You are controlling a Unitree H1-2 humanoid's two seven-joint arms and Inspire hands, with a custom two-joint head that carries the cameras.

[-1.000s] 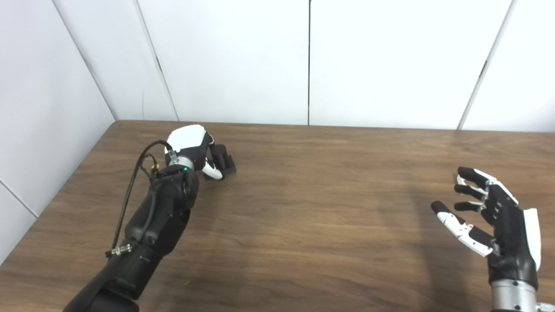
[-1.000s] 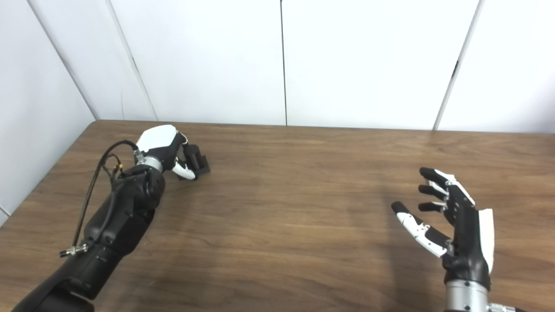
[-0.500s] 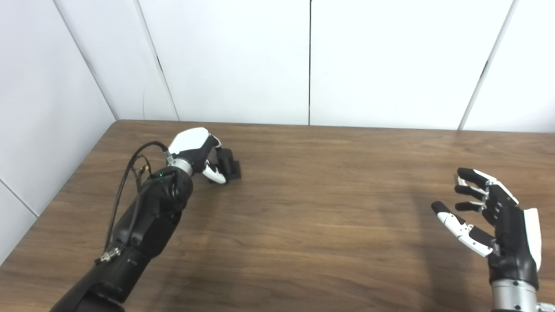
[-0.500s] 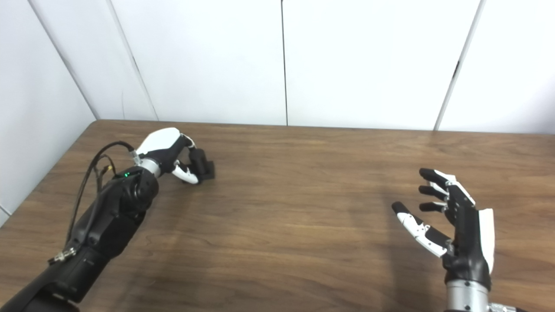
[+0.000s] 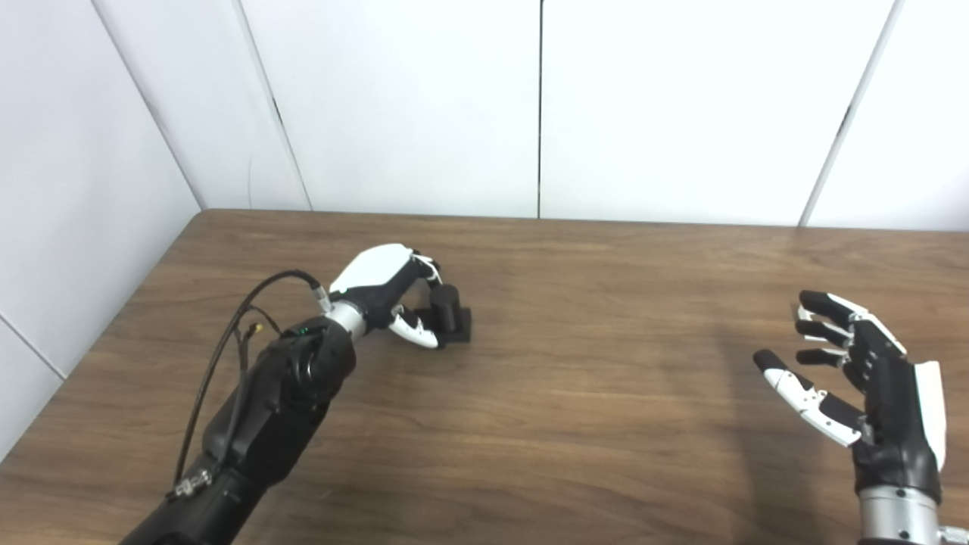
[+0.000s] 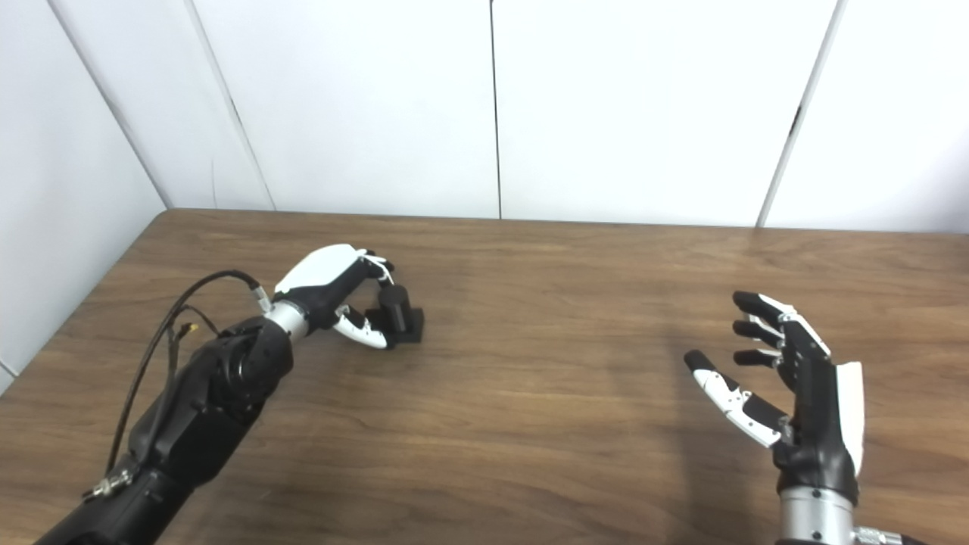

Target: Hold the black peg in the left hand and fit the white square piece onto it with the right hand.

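The black peg (image 5: 445,306) is a short upright cylinder on a square black base. It stands on the wooden table (image 5: 575,393) left of the middle. My left hand (image 5: 384,288) is shut on the black peg, with fingers and thumb closed around it from the left. It also shows in the right eye view (image 6: 331,283), with the peg (image 6: 394,302) just right of it. My right hand (image 5: 863,378) is open and empty above the table's right side, fingers spread. I cannot make out the white square piece in either view.
White wall panels (image 5: 424,106) stand right behind the table's far edge, and another wall runs along its left side. The table's left edge (image 5: 113,325) runs close to my left arm.
My left hand has slid the black peg to the right and a little nearer, toward the table's middle. My right hand has not moved.
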